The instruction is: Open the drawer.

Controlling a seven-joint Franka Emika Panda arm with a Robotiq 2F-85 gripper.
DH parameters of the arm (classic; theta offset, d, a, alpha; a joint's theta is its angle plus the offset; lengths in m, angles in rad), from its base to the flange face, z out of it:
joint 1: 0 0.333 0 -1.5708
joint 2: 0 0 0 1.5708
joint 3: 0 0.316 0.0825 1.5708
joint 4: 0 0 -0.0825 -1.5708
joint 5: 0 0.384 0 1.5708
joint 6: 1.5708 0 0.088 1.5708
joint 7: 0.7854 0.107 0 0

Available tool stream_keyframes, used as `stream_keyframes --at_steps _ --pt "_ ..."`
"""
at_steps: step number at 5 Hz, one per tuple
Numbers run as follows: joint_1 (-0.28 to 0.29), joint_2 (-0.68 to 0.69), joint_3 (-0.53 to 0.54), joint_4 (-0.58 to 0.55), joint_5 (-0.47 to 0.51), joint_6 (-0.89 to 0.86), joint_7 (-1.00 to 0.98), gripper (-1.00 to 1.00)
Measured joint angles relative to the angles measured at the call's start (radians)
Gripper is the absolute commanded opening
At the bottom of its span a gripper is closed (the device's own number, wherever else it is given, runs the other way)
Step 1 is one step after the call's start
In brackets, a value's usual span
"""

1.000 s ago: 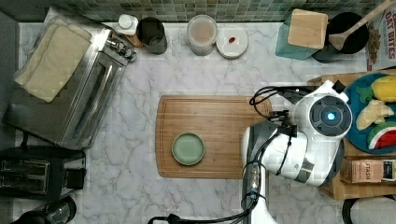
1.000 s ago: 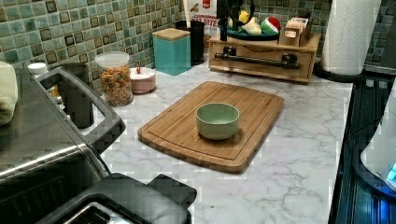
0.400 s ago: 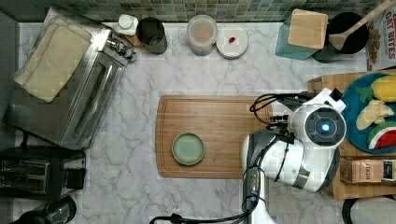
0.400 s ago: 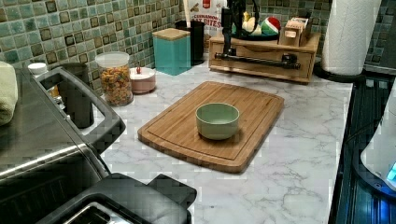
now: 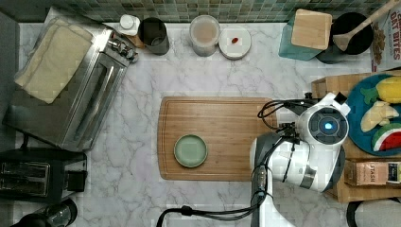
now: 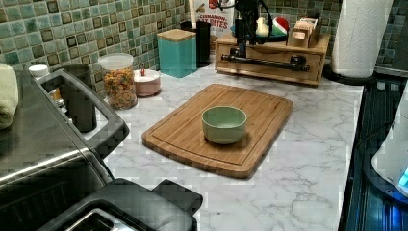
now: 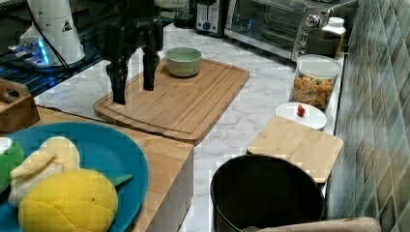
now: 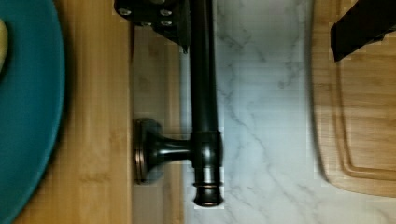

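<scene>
Arm (image 5: 302, 156) lowered, fingers (image 7: 118, 84) apart

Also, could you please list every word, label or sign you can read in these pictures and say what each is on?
"OAT BITES" on the cereal box in the top view.
"CINNAMON" and "BITES" on the same box in the left view.
"STASH" on the tea box.
A warning triangle on the robot base; its wording is unreadable.
Print on the gripper is too blurred.

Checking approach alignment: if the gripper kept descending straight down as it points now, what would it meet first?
Most likely the long black bar handle of the light-wood drawer. In the wrist view the bar runs between the open jaws of the gripper, nearer one finger; depth is unclear.
</scene>
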Motion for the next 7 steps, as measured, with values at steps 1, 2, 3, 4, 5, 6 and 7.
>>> stream_keyframes --at_steps 1,2,3,4,5,6,7 --pt "-0.006 0.026 -0.031 0.004 -0.001 0.009 0.000 1.00" --pt "-0.028 0.050 -0.038 0.002 0.001 0.001 0.000 1.00" --pt "-0.039 0.064 -0.039 -0.002 0.007 0.003 0.000 1.00" --pt "-0.039 0.064 -0.036 -0.018 0.010 0.061 0.000 1.00" --pt "-0.039 0.064 -0.031 -0.057 0.040 0.225 0.000 1.00" --pt "-0.040 0.064 -0.029 -0.086 0.044 0.271 0.000 1.00" --pt "-0.041 0.072 -0.029 -0.111 0.044 0.292 0.000 1.00"
